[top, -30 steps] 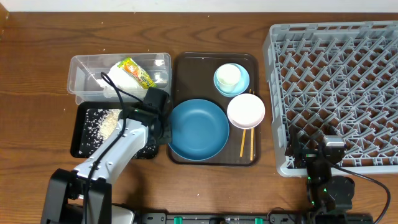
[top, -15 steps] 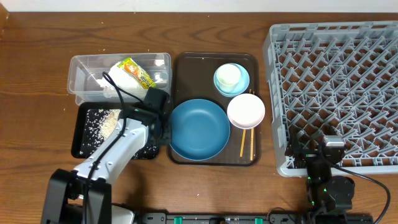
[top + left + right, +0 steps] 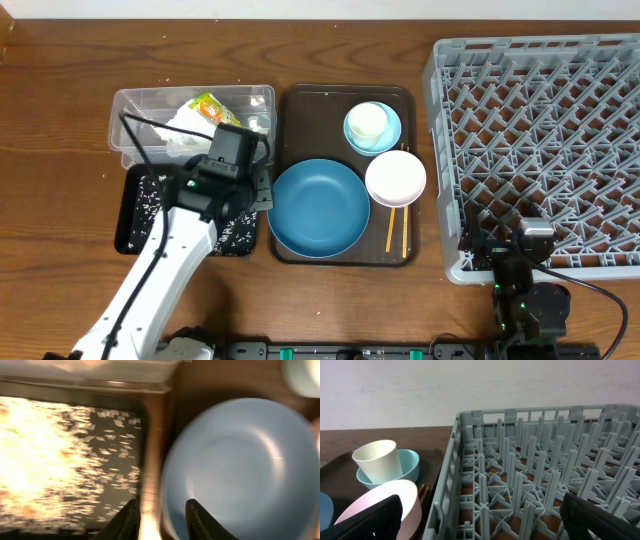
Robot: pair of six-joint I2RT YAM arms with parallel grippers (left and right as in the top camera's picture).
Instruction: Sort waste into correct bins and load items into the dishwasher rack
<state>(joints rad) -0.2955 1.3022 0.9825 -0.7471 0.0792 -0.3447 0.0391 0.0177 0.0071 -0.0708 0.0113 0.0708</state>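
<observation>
1. Left gripper [image 3: 161, 521] hovers at the plate's [image 3: 320, 205] 9 o'clock, fingers slightly parted, empty.
2. Right gripper [image 3: 481, 505] is spread wide, empty, at the rack's [image 3: 540, 130] 6 o'clock.
3. Rice [image 3: 50, 460] lies in the black tray [image 3: 128, 215]; napkin [image 3: 185, 125] and wrapper [image 3: 210, 105] sit in the tub [image 3: 140, 105] at its 12 o'clock.

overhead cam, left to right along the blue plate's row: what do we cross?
black tray → large blue plate → white bowl → grey dishwasher rack
</observation>
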